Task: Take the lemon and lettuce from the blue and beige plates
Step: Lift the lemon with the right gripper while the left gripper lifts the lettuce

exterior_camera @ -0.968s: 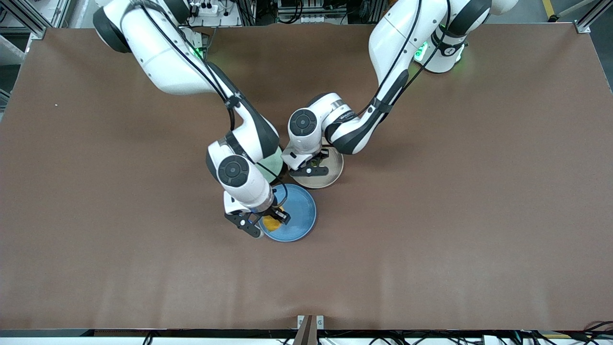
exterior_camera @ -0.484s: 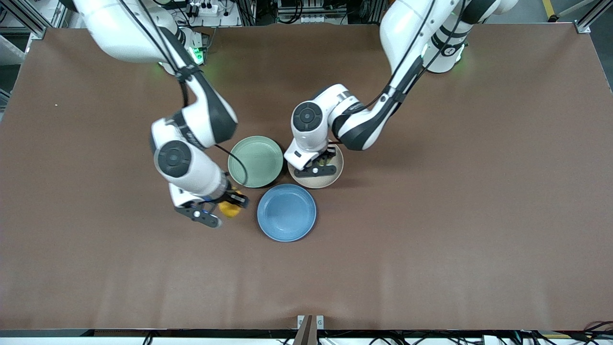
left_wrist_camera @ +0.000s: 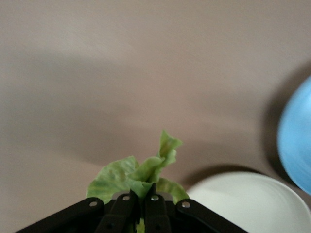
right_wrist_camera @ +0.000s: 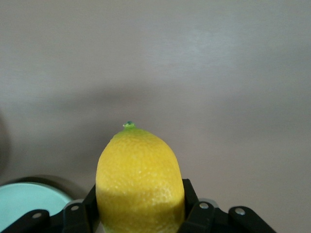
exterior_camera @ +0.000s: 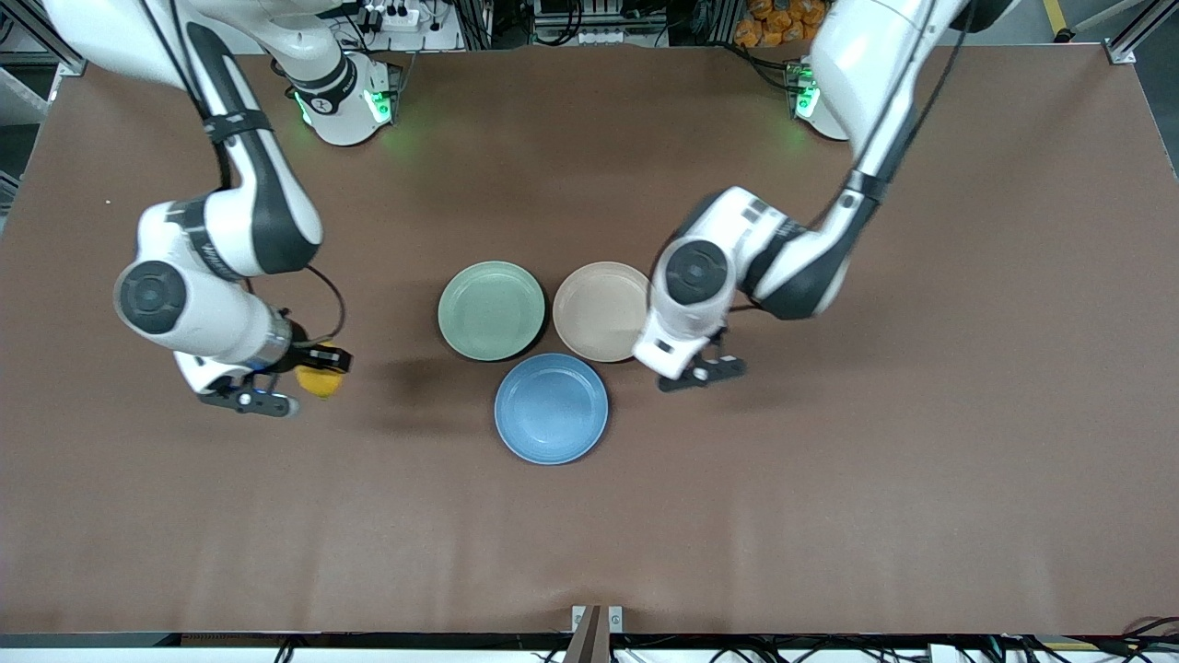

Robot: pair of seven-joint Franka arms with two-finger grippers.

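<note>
My right gripper (exterior_camera: 304, 373) is shut on the yellow lemon (exterior_camera: 320, 381) and holds it over bare table toward the right arm's end; the lemon shows large in the right wrist view (right_wrist_camera: 140, 179). My left gripper (exterior_camera: 705, 366) is shut on the green lettuce leaf (left_wrist_camera: 138, 177), held over bare table beside the beige plate (exterior_camera: 601, 310); the leaf is hidden in the front view. The blue plate (exterior_camera: 551, 408) is bare and lies nearer the front camera than the beige plate, which is also bare. Both plates show in the left wrist view, blue (left_wrist_camera: 297, 141) and beige (left_wrist_camera: 252, 204).
A pale mint-green plate (exterior_camera: 491, 309) lies bare beside the beige plate, toward the right arm's end, and its edge shows in the right wrist view (right_wrist_camera: 29, 201). The brown table (exterior_camera: 921, 414) stretches wide around the three plates.
My right gripper carried the lemon off the blue plate and out toward the right arm's end. My left gripper lifted the lettuce off the beige plate and moved beside it toward the left arm's end.
</note>
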